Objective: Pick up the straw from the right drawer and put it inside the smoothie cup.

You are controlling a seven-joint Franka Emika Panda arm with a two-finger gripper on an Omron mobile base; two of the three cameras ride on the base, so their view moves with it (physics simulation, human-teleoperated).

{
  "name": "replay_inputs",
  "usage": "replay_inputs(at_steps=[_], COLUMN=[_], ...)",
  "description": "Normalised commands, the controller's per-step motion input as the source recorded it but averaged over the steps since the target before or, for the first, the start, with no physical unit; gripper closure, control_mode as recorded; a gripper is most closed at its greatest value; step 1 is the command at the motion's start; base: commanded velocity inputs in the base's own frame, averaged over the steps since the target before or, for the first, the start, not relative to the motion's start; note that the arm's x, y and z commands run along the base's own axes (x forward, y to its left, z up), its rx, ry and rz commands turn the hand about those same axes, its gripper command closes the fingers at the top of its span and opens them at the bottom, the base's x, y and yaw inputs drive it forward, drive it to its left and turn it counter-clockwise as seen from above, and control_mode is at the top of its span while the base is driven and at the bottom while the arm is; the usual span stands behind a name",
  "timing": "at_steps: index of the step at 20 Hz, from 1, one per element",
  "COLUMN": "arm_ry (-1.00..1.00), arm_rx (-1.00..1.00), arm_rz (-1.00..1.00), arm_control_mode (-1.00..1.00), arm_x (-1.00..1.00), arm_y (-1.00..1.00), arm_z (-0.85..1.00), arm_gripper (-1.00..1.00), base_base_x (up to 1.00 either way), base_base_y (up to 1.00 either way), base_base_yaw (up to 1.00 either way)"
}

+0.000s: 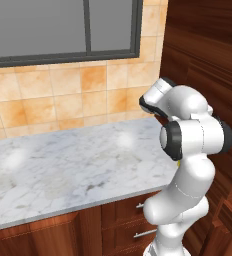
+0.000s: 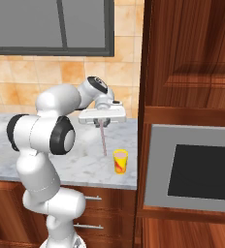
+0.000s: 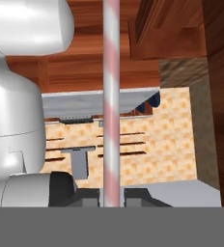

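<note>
Left base view: the arm is folded toward the tall wood cabinet (image 1: 203,60), its hand (image 1: 155,97) at the far end of the marble counter (image 1: 63,165), near where the counter meets the tiled wall (image 1: 63,95); the fingers are hidden behind the wrist here. A sliver of yellow shows at the arm's elbow, probably the cup, too small to be sure. Right base view: the gripper (image 2: 102,121) points down over the counter, the fingers clenched on the top end of the straw (image 2: 103,138), which hangs close to upright with a slight lean. The straw's lower end sits just beside and to the left of the smoothie cup (image 2: 120,161), roughly level with its rim, not over the mouth; whether the tip is above or slightly behind the cup I cannot tell from this angle. The cup stands upright near the counter's front edge, next to the oven (image 2: 197,169). Judgement: holding the straw by its top leaves its length free to drop into the cup; it needs shifting toward the cup first. Hand view: the straw, pale with pink stripes, runs straight up from between the finger tips (image 3: 135,197), centred in the grip, so well aligned with the hand axis for insertion.
</note>
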Motion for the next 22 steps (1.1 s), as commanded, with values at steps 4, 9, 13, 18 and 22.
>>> replay_inputs(at_steps=[4, 9, 13, 18, 22], arm_ry=[0.0, 0.0, 0.0, 0.0, 0.0], arm_rx=[0.0, 0.0, 0.0, 0.0, 0.0], arm_rz=[0.0, 0.0, 0.0, 0.0, 0.0], arm_control_mode=[-1.0, -1.0, -1.0, -1.0, -1.0], arm_x=[0.15, 0.31, 0.15, 0.0, 0.0], arm_y=[-0.14, -0.17, -0.02, 0.0, 0.0], arm_z=[0.0, 0.0, -0.08, -0.3, -0.14], arm_gripper=[1.0, 1.0, 1.0, 1.0, 1.0], base_base_x=[0.0, 0.0, 0.0, 0.0, 0.0], base_base_y=[0.0, 0.0, 0.0, 0.0, 0.0], base_base_yaw=[0.0, 0.0, 0.0, 0.0, 0.0])
